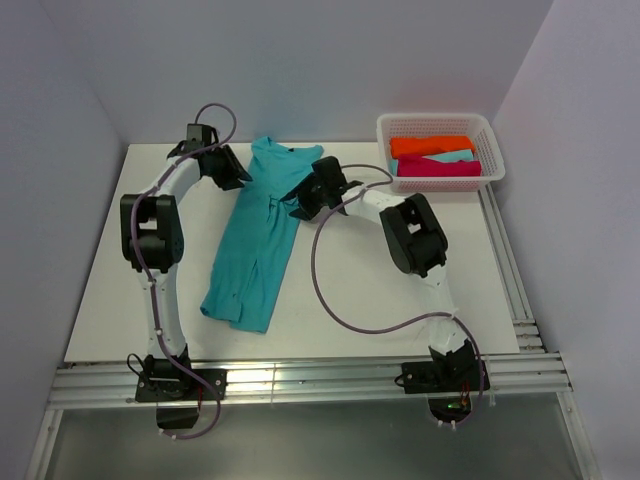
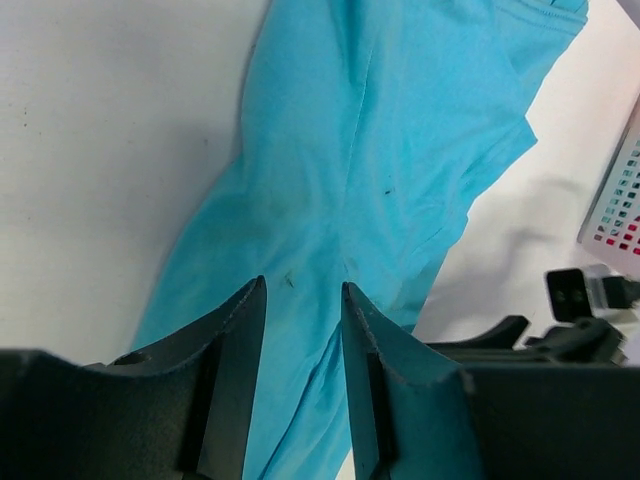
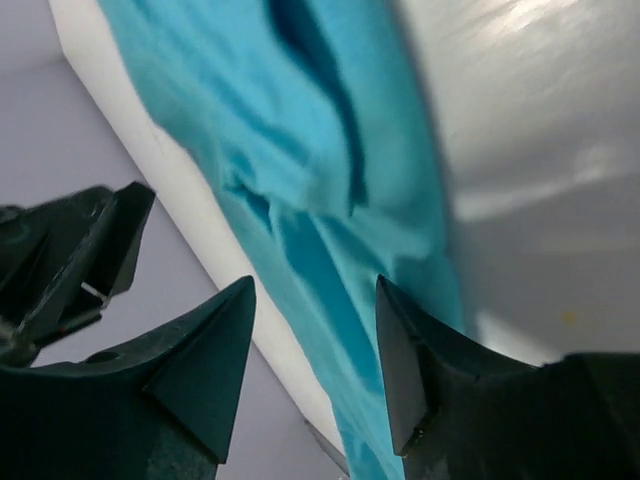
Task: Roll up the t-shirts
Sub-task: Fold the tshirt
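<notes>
A turquoise t-shirt (image 1: 255, 245) lies folded into a long strip on the white table, neck end at the back and hem toward the front. My left gripper (image 1: 232, 172) hovers at the strip's upper left edge. In the left wrist view its fingers (image 2: 303, 283) stand apart, with the turquoise fabric (image 2: 380, 130) flat below them and nothing gripped. My right gripper (image 1: 303, 200) is at the strip's upper right edge. The right wrist view shows it (image 3: 314, 282) open over a fold of the shirt (image 3: 300, 130). Rolled orange (image 1: 430, 146), pale turquoise (image 1: 455, 157) and magenta (image 1: 438, 168) t-shirts lie in the basket.
The white lattice basket (image 1: 436, 119) stands at the table's back right corner, and part of it (image 2: 618, 205) shows at the right of the left wrist view. Metal rails run along the table's front and right edges. Walls close in the left, back and right sides.
</notes>
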`<action>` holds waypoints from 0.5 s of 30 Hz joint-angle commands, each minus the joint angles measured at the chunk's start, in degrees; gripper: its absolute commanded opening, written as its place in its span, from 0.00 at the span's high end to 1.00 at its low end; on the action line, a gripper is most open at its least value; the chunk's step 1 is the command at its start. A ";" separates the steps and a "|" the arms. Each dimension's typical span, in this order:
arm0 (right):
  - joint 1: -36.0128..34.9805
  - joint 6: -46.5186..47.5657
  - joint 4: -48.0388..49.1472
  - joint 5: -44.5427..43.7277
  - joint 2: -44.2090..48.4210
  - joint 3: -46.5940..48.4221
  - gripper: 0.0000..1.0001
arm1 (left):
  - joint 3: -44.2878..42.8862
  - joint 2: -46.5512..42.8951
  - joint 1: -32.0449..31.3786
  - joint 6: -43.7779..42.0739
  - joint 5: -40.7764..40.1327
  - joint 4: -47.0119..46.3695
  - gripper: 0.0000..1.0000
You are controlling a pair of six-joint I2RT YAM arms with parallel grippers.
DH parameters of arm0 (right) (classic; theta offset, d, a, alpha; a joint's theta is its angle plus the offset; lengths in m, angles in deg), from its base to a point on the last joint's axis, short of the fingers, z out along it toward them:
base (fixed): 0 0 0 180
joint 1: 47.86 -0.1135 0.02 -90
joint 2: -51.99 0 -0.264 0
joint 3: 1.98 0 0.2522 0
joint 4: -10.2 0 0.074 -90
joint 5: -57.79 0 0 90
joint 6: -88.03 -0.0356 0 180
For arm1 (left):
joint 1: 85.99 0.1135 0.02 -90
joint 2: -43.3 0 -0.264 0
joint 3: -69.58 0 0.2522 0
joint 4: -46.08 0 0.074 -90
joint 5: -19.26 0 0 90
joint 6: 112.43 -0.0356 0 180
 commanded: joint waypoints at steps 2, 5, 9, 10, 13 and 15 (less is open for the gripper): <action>0.16 5.20 -3.85 -1.06 7.86 -2.17 0.40 | 1.61 -6.19 0.80 -2.43 -0.17 2.13 0.58; -0.01 10.37 -6.66 -0.71 11.90 -6.37 0.40 | 6.17 -9.87 2.12 -3.83 0.10 3.19 0.58; -0.89 15.30 -8.25 0.60 18.84 -13.31 0.42 | 12.86 -15.95 3.96 -6.56 -1.04 6.26 0.57; -1.24 16.10 -8.43 1.13 19.90 -14.90 0.43 | 14.18 -17.09 3.97 -7.69 -1.22 8.44 0.57; -3.35 18.48 -8.61 1.40 23.68 -20.53 0.44 | 20.85 -23.67 5.81 -8.85 -2.54 10.92 0.56; -5.80 19.62 -8.61 1.31 25.87 -23.86 0.46 | 26.65 -26.75 6.25 -8.59 -2.36 11.62 0.54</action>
